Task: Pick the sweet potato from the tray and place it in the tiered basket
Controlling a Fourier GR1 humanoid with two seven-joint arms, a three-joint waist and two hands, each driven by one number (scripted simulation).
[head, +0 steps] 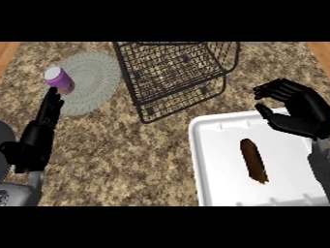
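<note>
Brown sweet potato (pixel 254 160) lengthwise (near-vertical)

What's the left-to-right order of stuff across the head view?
left hand → purple can → round mat → tiered basket → sweet potato lying on the white tray → right hand, above the tray's far right corner.

Sweet potato (pixel 254 161) in tray (pixel 214 164), tiered basket (pixel 178 72) behind, can (pixel 59 80) on plate (pixel 96 82) left.
</note>
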